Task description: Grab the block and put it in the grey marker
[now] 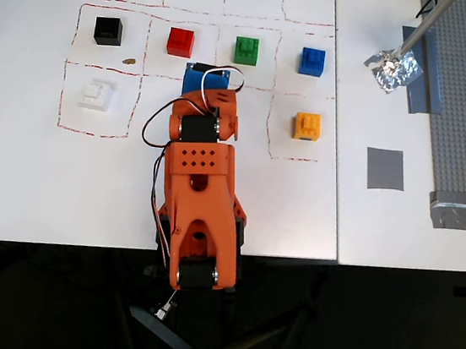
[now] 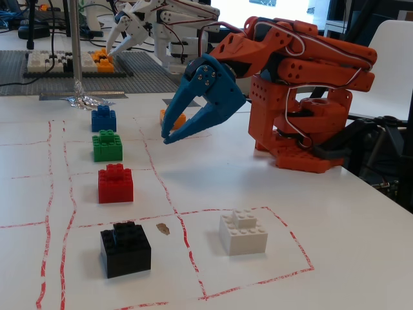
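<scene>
Black and studded, the block (image 1: 108, 30) (image 2: 125, 248) is sitting in a red-outlined cell on the white bench (image 1: 28, 183) (image 2: 361, 245), at the far left of a row in the overhead view, with the red block (image 1: 180, 41) (image 2: 115, 183), green block (image 1: 247, 50) (image 2: 107, 146) and blue block (image 1: 313, 62) (image 2: 103, 119) lining up beside it. The orange arm (image 1: 200, 196) (image 2: 303, 84) is folding low over its base, its blue end effector (image 2: 170, 134) hanging above the bench with the 2 fingers closed together at the tips and gripping nothing. The white block (image 1: 96, 95) (image 2: 242, 232) and orange block (image 1: 307, 126) (image 2: 173, 117) are occupying the nearer row. The grey marker (image 1: 384, 169) is lying bare, well apart from the block, near the crumpled foil (image 1: 392, 69) (image 2: 87, 100).
</scene>
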Robot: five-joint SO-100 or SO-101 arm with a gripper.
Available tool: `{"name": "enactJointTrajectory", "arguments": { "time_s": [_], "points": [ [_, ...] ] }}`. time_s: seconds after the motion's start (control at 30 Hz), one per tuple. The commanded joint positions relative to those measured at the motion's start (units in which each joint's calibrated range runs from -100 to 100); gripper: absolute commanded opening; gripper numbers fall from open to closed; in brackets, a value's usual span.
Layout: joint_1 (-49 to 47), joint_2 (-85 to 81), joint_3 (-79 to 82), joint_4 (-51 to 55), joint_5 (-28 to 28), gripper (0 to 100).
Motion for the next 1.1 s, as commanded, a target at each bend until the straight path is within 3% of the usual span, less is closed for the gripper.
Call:
{"name": "enactJointTrajectory", "arguments": {
  "time_s": [0.0,1.07],
  "points": [
    [-0.83,-0.94,0.9,-0.34,1.12,0],
    [-0.3,0.35,-0.1,-0.34,1.51,0]
  ]
}}
